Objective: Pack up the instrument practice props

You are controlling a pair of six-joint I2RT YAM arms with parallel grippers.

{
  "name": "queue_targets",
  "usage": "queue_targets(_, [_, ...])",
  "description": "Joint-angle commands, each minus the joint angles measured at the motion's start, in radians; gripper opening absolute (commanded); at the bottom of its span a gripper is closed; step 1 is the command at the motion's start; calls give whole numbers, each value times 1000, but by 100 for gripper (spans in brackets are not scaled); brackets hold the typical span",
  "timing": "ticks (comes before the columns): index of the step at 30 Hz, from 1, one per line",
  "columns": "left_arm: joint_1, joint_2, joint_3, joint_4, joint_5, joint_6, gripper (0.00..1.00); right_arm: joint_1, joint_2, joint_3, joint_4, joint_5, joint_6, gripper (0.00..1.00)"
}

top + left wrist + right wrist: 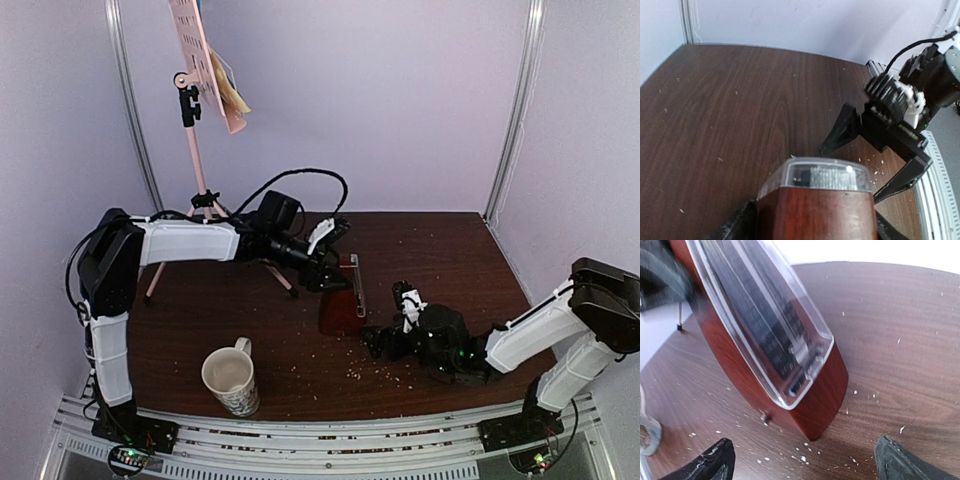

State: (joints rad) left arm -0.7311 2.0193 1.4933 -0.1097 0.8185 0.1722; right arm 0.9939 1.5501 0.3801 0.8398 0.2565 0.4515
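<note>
The dark red-brown metronome [340,305] with its clear cover [765,325] leans tilted, one lower edge on the table. My left gripper [325,270] is shut on the metronome's [815,210] narrow end, a finger [735,225] pressed on each side. My right gripper [385,340] stands wide open just in front of the metronome's [825,390] base, its fingertips [715,460] apart on the table with nothing between them. At the back left stands the pink music stand [195,160], with yellow and blue sheets [232,92] on its perforated desk [195,45].
A cream patterned mug [232,378] stands near the front edge, left of centre. The stand's tripod legs [280,275] spread under my left arm. Pale crumbs dot the dark wooden table [440,260]. White walls close in the back and sides.
</note>
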Motion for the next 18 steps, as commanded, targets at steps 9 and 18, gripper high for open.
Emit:
queue_targets(9, [-4,-175,-80,-117,-184,63,91,-122,-416,46,-221,-236,-111,100])
queue_targets(18, [173,-497,-318,10,-115,-123,93,-304,-241,404,-445,-760,-221,100])
